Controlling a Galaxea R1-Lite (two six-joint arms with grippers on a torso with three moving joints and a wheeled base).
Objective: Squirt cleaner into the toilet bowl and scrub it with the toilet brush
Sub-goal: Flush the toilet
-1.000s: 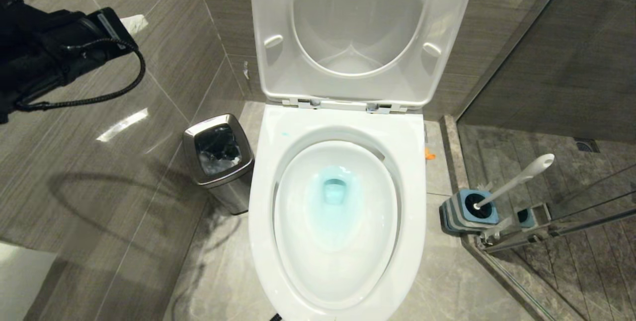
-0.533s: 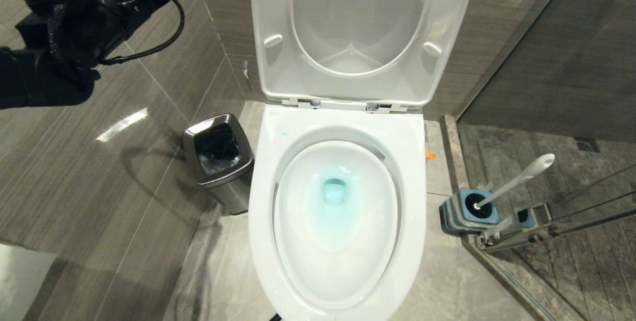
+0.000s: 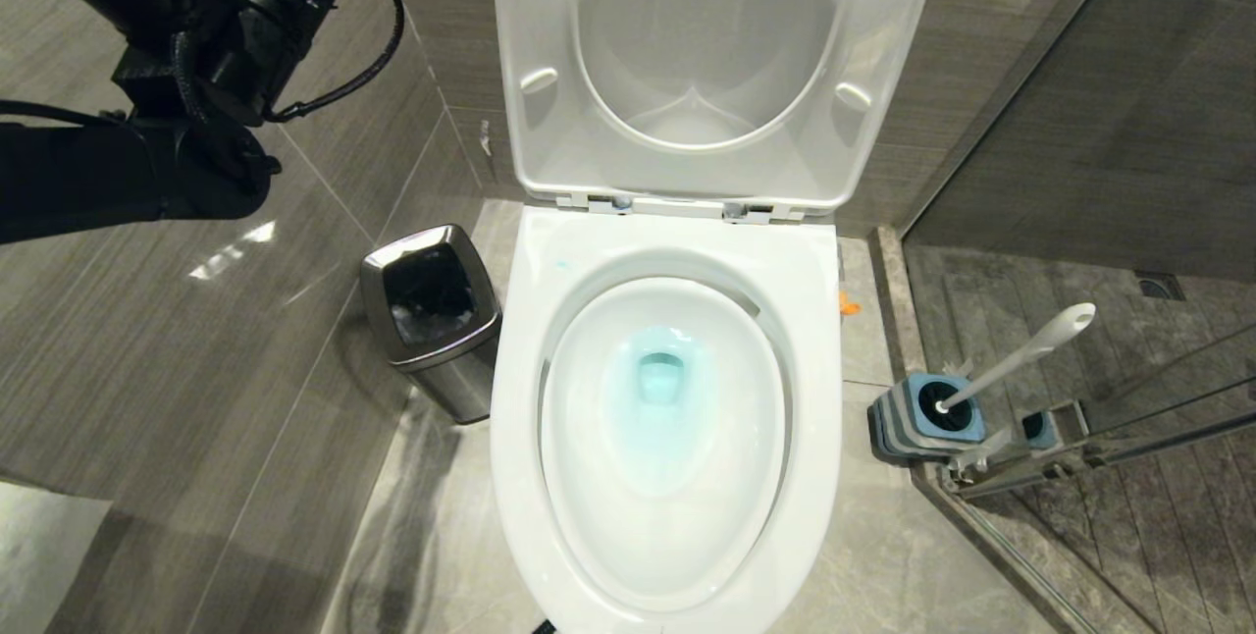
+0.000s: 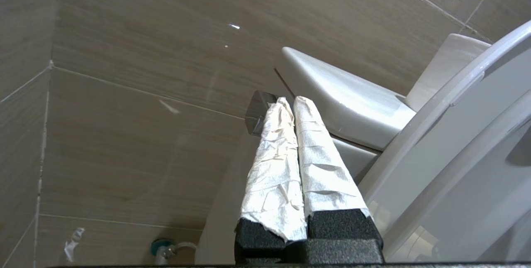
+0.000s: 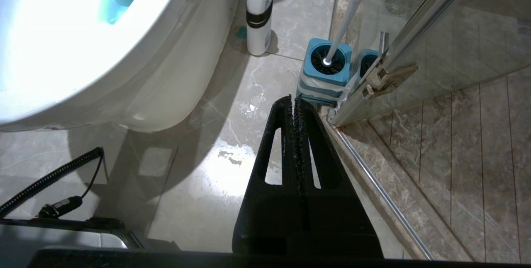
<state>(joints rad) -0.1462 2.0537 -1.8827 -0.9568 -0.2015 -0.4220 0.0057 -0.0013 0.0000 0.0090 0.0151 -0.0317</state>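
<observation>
the toilet bowl point(image 3: 667, 438) sits w/ seat and lid up, cleaner point(image 3: 659, 381) tinting the water turquoise at the drain. the toilet brush point(image 3: 1020, 354) stands in its blue holder point(image 3: 927, 415) on the floor by the glass shower door, untouched. left claw point(image 4: 289, 106), fingers wrapped in white paper, is pressed together and empty, up near the raised lid and wall. right claw point(image 5: 293, 103) is also pressed together, low beside the bowl, aimed toward the holder. risks: the left arm prob. sits close to the lid and could knock it down; a shut right claw reaching in would tip the slanted handle or hit the glass.
</observation>
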